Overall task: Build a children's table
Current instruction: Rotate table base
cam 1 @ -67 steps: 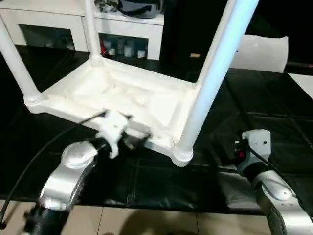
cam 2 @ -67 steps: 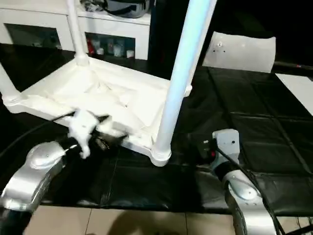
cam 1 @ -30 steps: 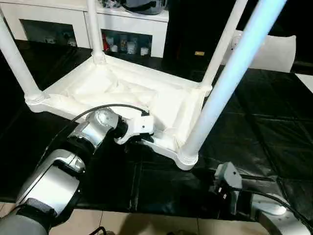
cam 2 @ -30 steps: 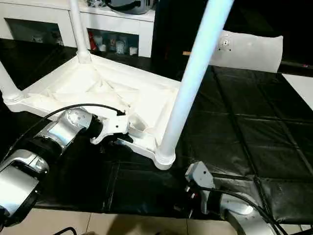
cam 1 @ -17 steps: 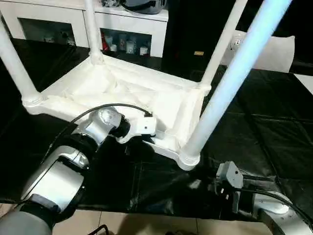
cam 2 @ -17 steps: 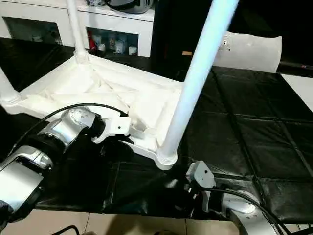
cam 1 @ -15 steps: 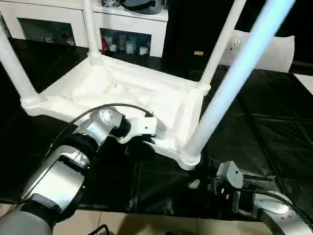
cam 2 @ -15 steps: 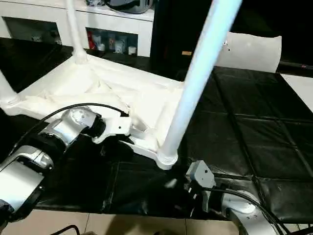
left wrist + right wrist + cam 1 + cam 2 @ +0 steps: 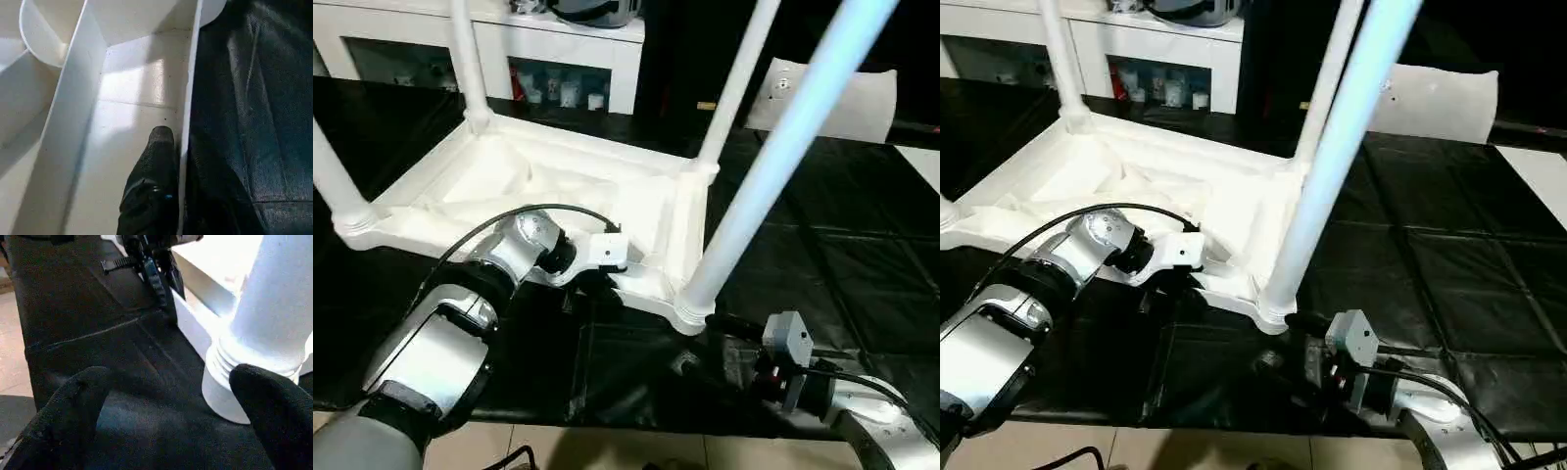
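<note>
The children's table lies upside down on the black mat, its white tabletop [image 9: 509, 186] showing the ribbed underside. All of its legs stand up in the corner sockets, the near right leg [image 9: 773, 166] closest to me. My left gripper [image 9: 607, 279] is shut on the tabletop's near rim. In the left wrist view one finger [image 9: 159, 147] lies inside the rim wall and the other outside it. Low on the mat, my right gripper [image 9: 166, 431] is open, its fingers [image 9: 63, 421] spread wide just in front of that leg's socket [image 9: 244, 367], not touching it.
A white pillow-like block [image 9: 822, 88] leans at the back right. A white shelf unit [image 9: 558, 59] with small items runs along the back. A flat white strip [image 9: 925, 162] shows at the right edge. Pale floor tiles [image 9: 558, 446] begin at the mat's near edge.
My left gripper's fingers have closed onto the tabletop's near rim. The right gripper has edged closer to the near right leg's socket. The camera has shifted slightly.
</note>
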Robot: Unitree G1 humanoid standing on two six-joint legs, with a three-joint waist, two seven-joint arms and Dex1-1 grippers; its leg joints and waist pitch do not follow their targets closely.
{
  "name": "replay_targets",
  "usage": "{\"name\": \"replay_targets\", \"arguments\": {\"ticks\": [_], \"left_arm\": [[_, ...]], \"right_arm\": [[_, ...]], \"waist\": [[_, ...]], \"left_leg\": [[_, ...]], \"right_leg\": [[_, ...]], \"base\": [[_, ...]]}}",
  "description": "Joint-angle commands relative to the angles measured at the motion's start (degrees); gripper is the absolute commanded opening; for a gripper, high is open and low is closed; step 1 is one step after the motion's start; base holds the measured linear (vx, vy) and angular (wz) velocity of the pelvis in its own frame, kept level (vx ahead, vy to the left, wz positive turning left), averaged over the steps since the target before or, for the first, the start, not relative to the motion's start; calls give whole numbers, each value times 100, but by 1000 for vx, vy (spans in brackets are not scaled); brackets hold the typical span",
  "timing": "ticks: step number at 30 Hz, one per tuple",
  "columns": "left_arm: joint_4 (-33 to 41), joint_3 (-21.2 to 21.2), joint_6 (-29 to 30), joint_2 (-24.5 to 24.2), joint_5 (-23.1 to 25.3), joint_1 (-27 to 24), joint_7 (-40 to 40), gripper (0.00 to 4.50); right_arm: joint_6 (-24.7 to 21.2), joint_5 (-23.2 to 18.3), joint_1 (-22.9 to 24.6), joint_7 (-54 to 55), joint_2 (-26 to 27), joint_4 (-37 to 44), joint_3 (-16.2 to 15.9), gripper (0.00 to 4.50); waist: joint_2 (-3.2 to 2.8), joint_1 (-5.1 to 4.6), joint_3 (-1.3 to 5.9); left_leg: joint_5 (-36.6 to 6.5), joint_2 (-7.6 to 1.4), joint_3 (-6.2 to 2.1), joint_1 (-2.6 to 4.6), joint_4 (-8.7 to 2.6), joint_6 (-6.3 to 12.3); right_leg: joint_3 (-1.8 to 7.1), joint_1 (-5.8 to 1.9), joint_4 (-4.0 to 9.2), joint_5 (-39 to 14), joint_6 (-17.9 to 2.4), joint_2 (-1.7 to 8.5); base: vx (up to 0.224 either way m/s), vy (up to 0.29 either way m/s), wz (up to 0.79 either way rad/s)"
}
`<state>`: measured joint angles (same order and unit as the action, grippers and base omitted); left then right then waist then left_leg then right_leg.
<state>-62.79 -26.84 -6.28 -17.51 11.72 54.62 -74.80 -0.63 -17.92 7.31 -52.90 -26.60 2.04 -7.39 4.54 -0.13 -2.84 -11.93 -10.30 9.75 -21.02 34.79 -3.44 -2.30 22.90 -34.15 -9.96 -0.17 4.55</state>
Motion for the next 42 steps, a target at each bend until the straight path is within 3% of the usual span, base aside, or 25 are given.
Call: {"name": "replay_targets", "arguments": {"ticks": [1,7,11,16,21,23,26,28,31,38,39,40,42], "left_arm": [[-169,343,394,-104,-145,-96,605,3],[80,819,961,-218,-474,-564,1027,1],[557,1001,1190,-266,-592,-922,1113,0],[2074,1164,1792,-309,-783,-1737,1069,0],[2775,1256,2292,-378,-706,-2085,1307,0],[3092,1318,2449,-398,-622,-2267,1564,0],[3715,1406,2712,-378,-619,-2583,1781,0],[4079,1360,2372,-394,-667,-2771,1680,0],[4353,1219,1688,-468,-753,-2974,1389,0],[4693,1165,1843,-548,-832,-3163,1317,0],[4695,1181,1833,-553,-855,-3172,1283,0],[4658,1202,1709,-582,-854,-3182,1281,30],[4635,1212,1673,-598,-860,-3186,1273,30]], "right_arm": [[76,41,23,67,-21,6,92,450],[196,134,103,286,37,57,182,450],[253,160,141,405,86,79,233,450],[242,260,241,826,163,153,377,450],[-1367,129,-1079,1450,327,913,266,450],[-1410,166,-1166,1536,400,895,234,450],[-1378,227,-1127,1600,463,890,156,450],[-1422,259,-1092,1635,490,934,115,450],[-1626,270,-1090,1682,511,1036,98,450],[-1818,294,-1107,1743,440,1123,71,450],[-1821,312,-1124,1754,434,1097,87,450],[-1836,334,-1158,1762,417,1049,113,450],[-1843,338,-1173,1755,403,1028,127,450]], "waist": [[12,62,311],[63,-5,290],[91,4,288],[100,-13,299],[40,-113,296],[12,-89,287],[-10,-50,310],[9,-68,347],[-8,-59,349],[-34,-49,337],[-18,-56,336],[-16,-57,337],[11,-62,338]], "left_leg": [[-1286,-281,-92,-12,-473,409],[-1347,-246,-90,-30,-469,421],[-1285,-246,-77,-11,-472,468],[-1258,-288,-52,26,-479,481],[-1218,-274,-99,12,-537,356],[-1329,-290,-60,82,-507,295],[-1302,-305,-60,57,-524,227],[-1037,-272,-61,-3,-512,288],[-1002,-275,-49,15,-498,367],[-1024,-292,-45,29,-513,237],[-1040,-287,-37,36,-510,233],[-1038,-286,-36,40,-507,231],[-1013,-283,-35,30,-506,239]], "right_leg": [[182,-306,410,-1588,-1315,390],[174,-277,474,-2142,-1060,380],[180,-250,491,-2334,-986,371],[196,-204,454,-2116,-1098,354],[187,-240,414,-2174,-981,329],[221,-160,461,-2250,-925,342],[230,-183,437,-1959,-979,333],[215,-241,386,-1497,-1052,310],[226,-223,397,-1439,-1034,309],[226,-218,370,-1385,-1041,304],[228,-210,380,-1397,-1036,298],[231,-212,377,-1394,-1043,299],[230,-222,376,-1392,-1027,299]], "base": [[0,0,0],[0,0,0],[0,0,0],[0,0,0],[0,0,0],[0,0,0],[0,0,0],[0,0,0],[0,0,0],[0,0,0],[0,0,0],[0,0,0],[0,0,0]]}}
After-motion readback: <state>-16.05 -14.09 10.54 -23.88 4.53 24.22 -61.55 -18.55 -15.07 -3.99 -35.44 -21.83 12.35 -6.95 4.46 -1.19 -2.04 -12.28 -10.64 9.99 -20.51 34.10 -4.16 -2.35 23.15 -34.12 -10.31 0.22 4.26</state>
